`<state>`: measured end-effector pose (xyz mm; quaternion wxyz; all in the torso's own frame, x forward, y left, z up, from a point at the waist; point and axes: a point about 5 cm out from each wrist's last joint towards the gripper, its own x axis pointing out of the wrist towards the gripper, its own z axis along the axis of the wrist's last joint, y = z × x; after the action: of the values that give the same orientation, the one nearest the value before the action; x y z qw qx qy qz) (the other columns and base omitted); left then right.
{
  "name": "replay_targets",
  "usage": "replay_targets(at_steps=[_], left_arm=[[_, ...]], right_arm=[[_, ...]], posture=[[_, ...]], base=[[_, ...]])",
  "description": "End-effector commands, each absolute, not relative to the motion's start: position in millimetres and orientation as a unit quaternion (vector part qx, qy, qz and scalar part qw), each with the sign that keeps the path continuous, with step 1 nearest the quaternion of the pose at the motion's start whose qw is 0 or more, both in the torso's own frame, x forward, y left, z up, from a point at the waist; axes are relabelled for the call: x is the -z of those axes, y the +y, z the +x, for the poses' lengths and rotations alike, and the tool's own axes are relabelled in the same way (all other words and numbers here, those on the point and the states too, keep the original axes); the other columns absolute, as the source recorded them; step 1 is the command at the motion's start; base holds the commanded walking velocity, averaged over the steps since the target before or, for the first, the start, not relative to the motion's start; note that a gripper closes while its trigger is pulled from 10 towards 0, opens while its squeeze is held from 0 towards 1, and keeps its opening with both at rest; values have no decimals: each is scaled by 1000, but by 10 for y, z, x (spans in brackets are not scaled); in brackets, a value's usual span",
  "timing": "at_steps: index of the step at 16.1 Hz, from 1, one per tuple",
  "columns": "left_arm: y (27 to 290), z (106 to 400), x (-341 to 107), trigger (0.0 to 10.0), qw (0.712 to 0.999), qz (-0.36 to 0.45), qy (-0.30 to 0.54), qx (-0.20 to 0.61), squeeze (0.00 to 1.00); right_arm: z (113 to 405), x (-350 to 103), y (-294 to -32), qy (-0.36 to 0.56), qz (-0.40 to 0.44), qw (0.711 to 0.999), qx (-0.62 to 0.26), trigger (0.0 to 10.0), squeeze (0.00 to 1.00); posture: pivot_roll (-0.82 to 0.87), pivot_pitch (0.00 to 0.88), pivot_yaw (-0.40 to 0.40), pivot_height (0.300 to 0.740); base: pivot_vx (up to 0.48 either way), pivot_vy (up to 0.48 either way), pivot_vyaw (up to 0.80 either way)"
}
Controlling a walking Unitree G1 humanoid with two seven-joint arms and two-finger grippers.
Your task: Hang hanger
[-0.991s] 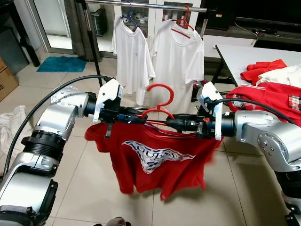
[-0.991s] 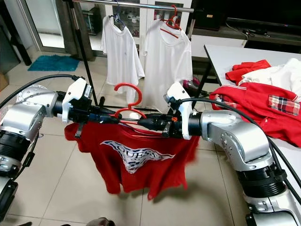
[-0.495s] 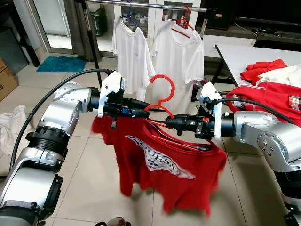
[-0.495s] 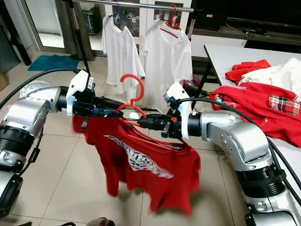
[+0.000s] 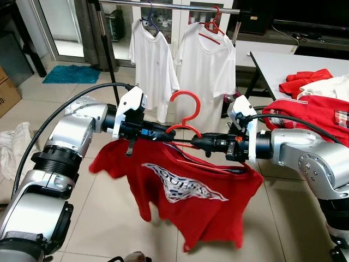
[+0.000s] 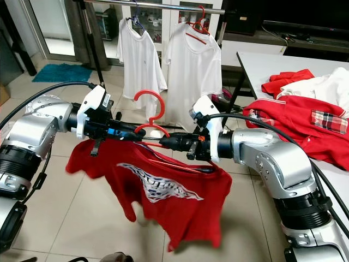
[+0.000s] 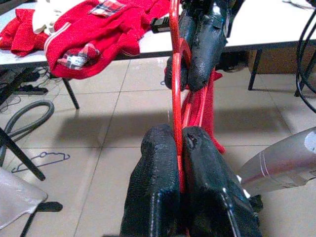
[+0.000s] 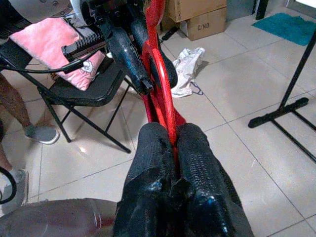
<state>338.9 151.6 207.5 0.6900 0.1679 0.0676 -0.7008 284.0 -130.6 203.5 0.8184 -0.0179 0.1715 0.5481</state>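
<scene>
A red hanger carrying a red printed T-shirt is held in the air between my two arms, hook upward. My left gripper is shut on the hanger's left shoulder, and in the left wrist view its fingers pinch the red wire. My right gripper is shut on the hanger's right shoulder, with its fingertips clamped on the wire. Beyond them a metal clothes rail holds two white T-shirts on hangers.
A white table at the right carries red and white clothes. The rail's black stand pole rises at the left, with a blue mat behind it. White cloth lies on the tiles. A folding chair stands near a person's legs.
The shirt has swung, and its left sleeve now flares out to the left. My left gripper has stayed at about the same height, and the hanger sits about as before. Both grippers keep their hold.
</scene>
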Motion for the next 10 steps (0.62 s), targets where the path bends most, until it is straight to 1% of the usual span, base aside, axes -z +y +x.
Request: replay_targets(at_steps=[1,5,6,7,9,10], left_arm=[[1462,3394,-2087,0,678,176,74,710,0],[1497,3413,-2114,0,689,178,65,699,0],[1510,3409,-2116,0,690,176,65,699,0],[1532,3404,-2117,0,692,174,65,698,0],[1567,3397,-2110,0,696,172,66,694,0],[1613,3396,-2109,0,702,169,68,689,0]], right_arm=[[2829,-2186,-1295,136,-23,822,-553,0,0],[2825,-2187,-1299,134,-24,824,-550,0,0],[2824,-2189,-1300,133,-25,824,-550,1451,0],[2819,-2194,-1304,130,-28,825,-550,10000,0],[2809,-2210,-1314,124,-27,826,-550,10000,0],[2809,-2254,-1357,116,-14,830,-545,10000,1000]], posture=[[-8,0,-4,740],[-8,0,-4,740],[-8,0,-4,740],[-8,0,-5,740],[-7,0,-6,740],[-5,0,-8,740]], base=[[0,0,0],[0,0,0],[0,0,0],[0,0,0],[0,0,0],[0,0,0]])
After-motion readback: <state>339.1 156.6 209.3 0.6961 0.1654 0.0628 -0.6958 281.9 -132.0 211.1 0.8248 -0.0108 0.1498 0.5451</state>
